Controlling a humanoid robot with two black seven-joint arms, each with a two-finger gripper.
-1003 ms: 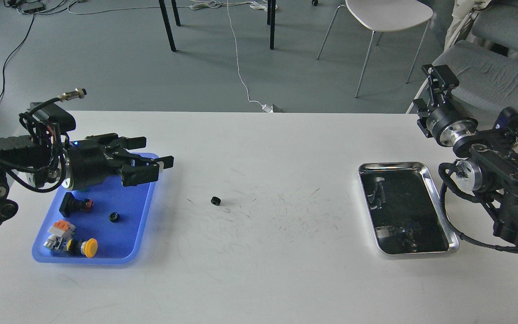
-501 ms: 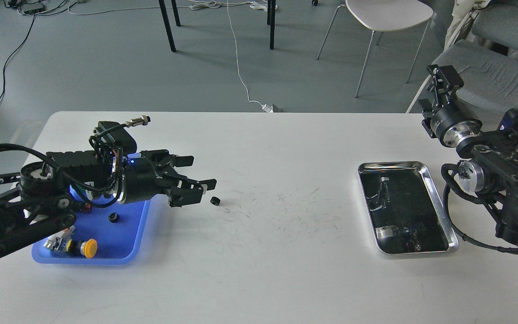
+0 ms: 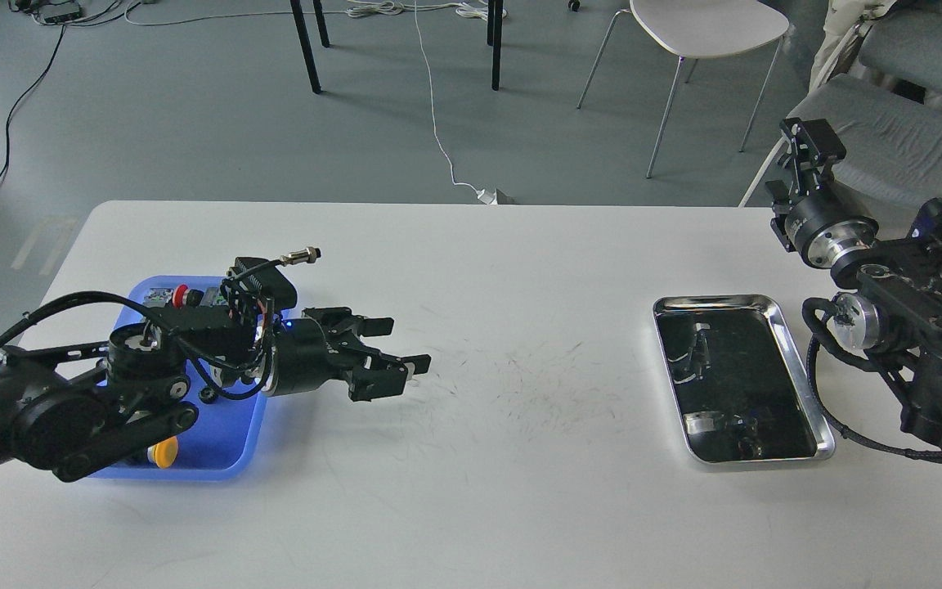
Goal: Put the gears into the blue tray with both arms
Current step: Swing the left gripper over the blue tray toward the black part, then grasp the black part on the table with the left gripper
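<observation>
The left gripper (image 3: 396,368), its two black fingers spread wide, is reaching out past the right edge of the rounded blue plastic tray (image 3: 230,446) over the white desk (image 3: 520,491). The tiny black toothed gear is no longer visible — it was lying just ahead of the fingertips half a second ago, and is probably hidden beneath them now. Closing off-centre could flick it across the desk. The right gripper (image 3: 806,151) is idling beyond the shiny steel tray (image 3: 798,376); I cannot tell its opening.
</observation>
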